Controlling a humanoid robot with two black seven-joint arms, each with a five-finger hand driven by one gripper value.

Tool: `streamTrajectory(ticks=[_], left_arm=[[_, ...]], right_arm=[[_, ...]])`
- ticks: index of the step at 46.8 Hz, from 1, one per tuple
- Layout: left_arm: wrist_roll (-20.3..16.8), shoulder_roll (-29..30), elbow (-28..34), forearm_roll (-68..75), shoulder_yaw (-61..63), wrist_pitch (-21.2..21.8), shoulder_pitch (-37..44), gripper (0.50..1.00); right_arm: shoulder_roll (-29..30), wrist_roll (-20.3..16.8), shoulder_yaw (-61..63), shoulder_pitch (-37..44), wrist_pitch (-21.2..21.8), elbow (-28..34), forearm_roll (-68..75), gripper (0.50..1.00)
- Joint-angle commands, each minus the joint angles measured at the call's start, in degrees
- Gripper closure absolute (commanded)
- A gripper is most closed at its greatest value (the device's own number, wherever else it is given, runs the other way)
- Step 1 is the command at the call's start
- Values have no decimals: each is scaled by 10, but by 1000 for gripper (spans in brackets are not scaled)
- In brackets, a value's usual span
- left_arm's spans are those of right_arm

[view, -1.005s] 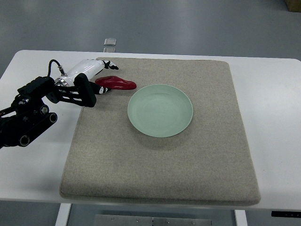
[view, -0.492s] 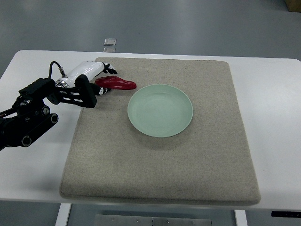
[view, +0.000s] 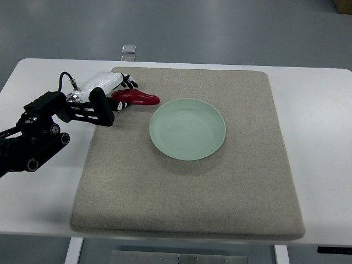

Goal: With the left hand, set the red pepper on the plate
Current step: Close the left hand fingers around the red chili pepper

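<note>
My left hand (view: 113,88) closes its fingers around the red pepper (view: 137,97) at ten o'clock from the empty plate (view: 187,128); I judge lift and placement remain.

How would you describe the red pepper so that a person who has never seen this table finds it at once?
Start from the beige mat that covers most of the white table. Near its middle stands a pale green plate; look just beyond the plate's upper left rim. There lies the red pepper, long and glossy, the only red thing, with the left hand at its stem end.
</note>
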Motion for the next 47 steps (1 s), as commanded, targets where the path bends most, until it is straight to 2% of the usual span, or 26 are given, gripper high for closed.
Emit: streamTrajectory(ticks=[1,36,38,44,47], left_arm=[[0,-2,0,0,0,0,0,812],[0,-2,5,0,0,1,0,832],[0,-2,5,0,0,1,0,844],[0,-2,6,0,0,1,0,928],[0,-2,6,-1,5,1,0,996]], right_arm=[[0,0,0,0,-1,-1,0,568],[0,0,0,0,0,0,0,568],[0,0,0,0,0,-1,0,568],[0,0,0,0,0,0,0,568],[0,0,0,0,0,-1,0,568]])
